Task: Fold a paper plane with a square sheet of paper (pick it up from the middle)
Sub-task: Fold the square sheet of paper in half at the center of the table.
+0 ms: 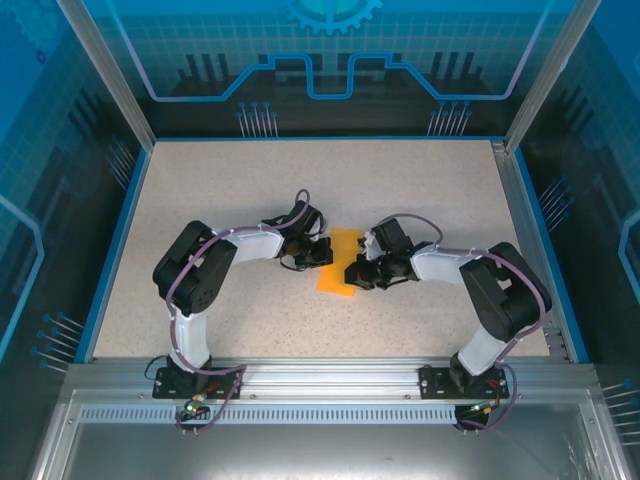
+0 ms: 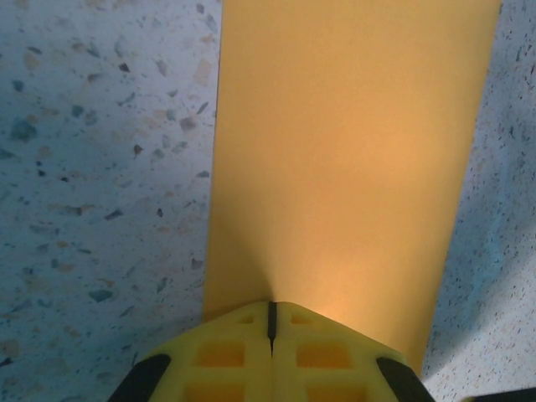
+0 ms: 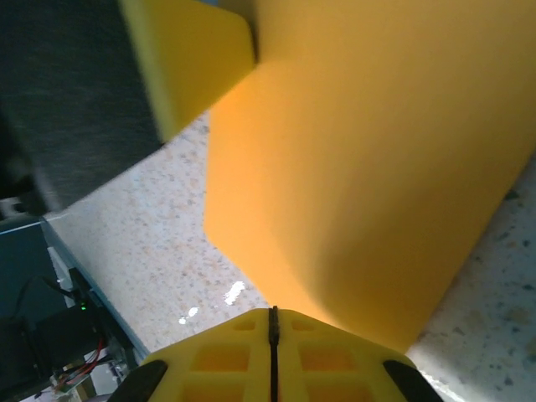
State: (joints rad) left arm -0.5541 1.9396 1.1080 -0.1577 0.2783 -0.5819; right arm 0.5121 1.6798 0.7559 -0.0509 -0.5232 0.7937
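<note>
The orange-yellow sheet of paper point(image 1: 340, 262) sits mid-table as a narrow rectangle, lying between both grippers. My left gripper point(image 1: 322, 252) is shut over its left edge. In the left wrist view the paper point(image 2: 352, 151) lies flat beneath the closed gripper point(image 2: 271, 316). My right gripper point(image 1: 360, 272) is shut over the opposite edge. In the right wrist view the paper point(image 3: 377, 167) lies on the table beneath the closed gripper point(image 3: 272, 318). The left gripper's yellow finger point(image 3: 193, 59) shows at the paper's far side. There is no paper plane yet.
The speckled tabletop point(image 1: 220, 190) is bordered by a blue rim point(image 1: 115, 240) and an aluminium frame point(image 1: 320, 375) at the near edge. Both arms point(image 1: 200, 270) bend inward toward the middle.
</note>
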